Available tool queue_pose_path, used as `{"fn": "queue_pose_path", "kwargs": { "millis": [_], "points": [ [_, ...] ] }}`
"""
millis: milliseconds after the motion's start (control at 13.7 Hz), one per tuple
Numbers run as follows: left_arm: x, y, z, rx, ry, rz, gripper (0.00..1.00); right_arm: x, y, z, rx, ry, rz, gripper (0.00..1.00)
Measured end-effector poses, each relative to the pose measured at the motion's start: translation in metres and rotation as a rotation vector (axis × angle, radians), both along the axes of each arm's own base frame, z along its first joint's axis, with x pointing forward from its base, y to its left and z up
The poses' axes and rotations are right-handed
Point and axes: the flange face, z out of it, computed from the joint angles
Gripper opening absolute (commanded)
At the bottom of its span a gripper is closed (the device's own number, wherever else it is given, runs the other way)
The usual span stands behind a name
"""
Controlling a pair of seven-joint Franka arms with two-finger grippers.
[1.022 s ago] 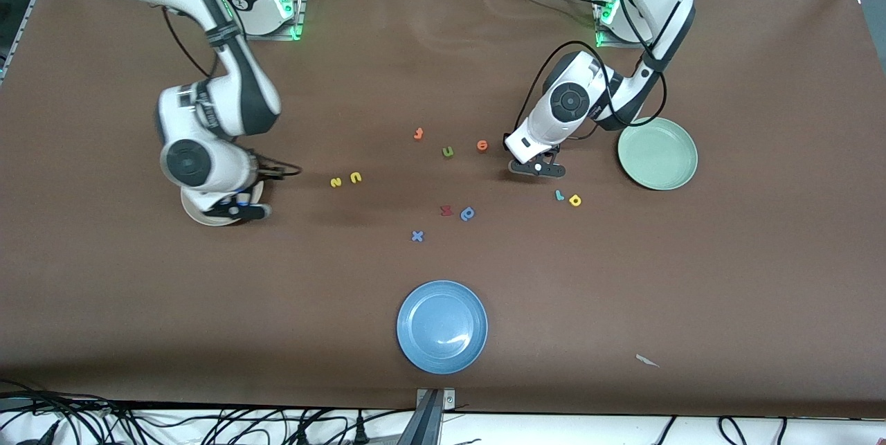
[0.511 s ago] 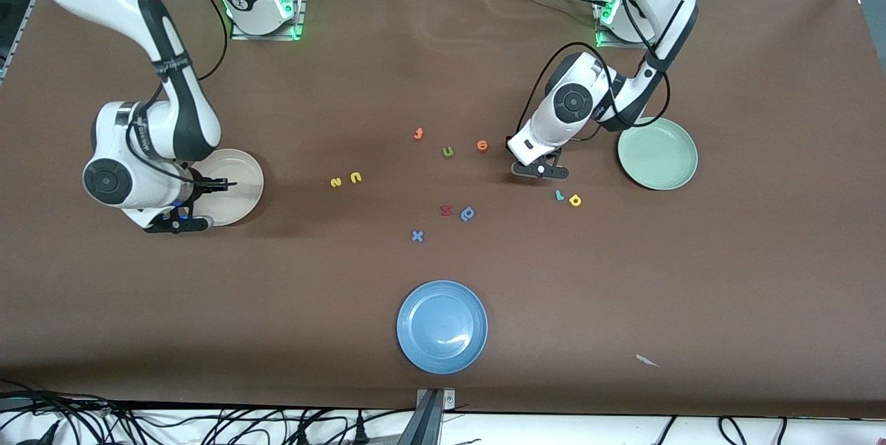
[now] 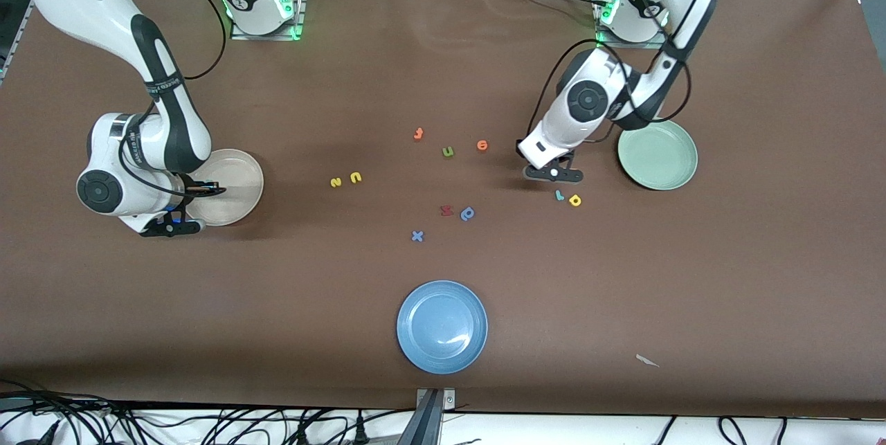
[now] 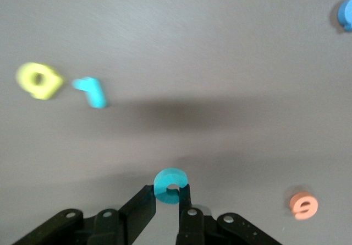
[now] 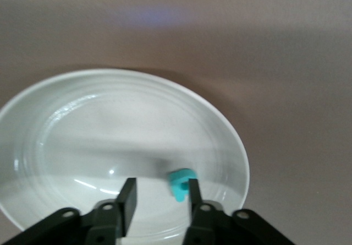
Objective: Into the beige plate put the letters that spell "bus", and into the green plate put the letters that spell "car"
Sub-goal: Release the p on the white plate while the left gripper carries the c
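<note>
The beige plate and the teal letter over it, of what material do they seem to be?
The beige plate looks like glossy plastic or glazed ceramic: bright light streaks, smooth rim. The teal letter looks like matte foam: thick, flat colour, no shine.

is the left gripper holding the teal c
Yes, in the left wrist view the left gripper has its fingertips closed on the teal c, above the brown table.

I am seeing the left gripper (image 4: 165,203) hanging low over the table, its black fingers (image 4: 142,205) pinching the teal foam "c" (image 4: 170,185). The right gripper (image 5: 159,192) is hovering over the round cream-beige plate (image 5: 33,212), jaws parted, teal foam "b" (image 5: 181,183) against one finger.
</note>
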Motion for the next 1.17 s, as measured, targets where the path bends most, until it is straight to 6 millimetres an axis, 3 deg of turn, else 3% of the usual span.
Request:
{"fn": "queue_pose_path", "kwargs": {
  "millis": [146, 365, 511, 730, 949, 1022, 1095, 1168],
  "points": [
    [0.014, 0.034, 0.036, 0.014, -0.009, -0.051, 0.00, 0.010, 0.019, 0.015, 0.006, -0.030, -0.003, 0.99],
    [0.030, 0.098, 0.071, 0.027, -0.010, -0.132, 0.00, 0.020, 0.089, 0.054, 0.009, -0.069, -0.095, 0.99],
    [0.041, 0.151, 0.072, 0.025, -0.007, -0.191, 0.00, 0.017, 0.141, 0.068, 0.010, -0.093, -0.170, 0.99],
    [0.047, 0.222, 0.065, 0.020, 0.004, -0.259, 0.00, 0.002, 0.206, 0.070, 0.007, -0.094, -0.267, 0.99],
    [0.045, 0.252, 0.057, 0.084, 0.021, -0.318, 0.00, -0.018, 0.249, 0.048, 0.008, -0.109, -0.301, 0.99],
    [0.042, 0.257, 0.050, 0.093, 0.027, -0.322, 0.12, -0.028, 0.262, 0.036, 0.011, -0.120, -0.305, 0.99],
    [0.032, 0.260, 0.033, 0.092, 0.028, -0.324, 0.33, -0.044, 0.277, 0.014, 0.015, -0.125, -0.301, 0.99],
    [0.025, 0.260, 0.022, 0.089, 0.035, -0.326, 0.47, -0.051, 0.281, 0.004, 0.017, -0.124, -0.299, 0.99]
  ]
}}
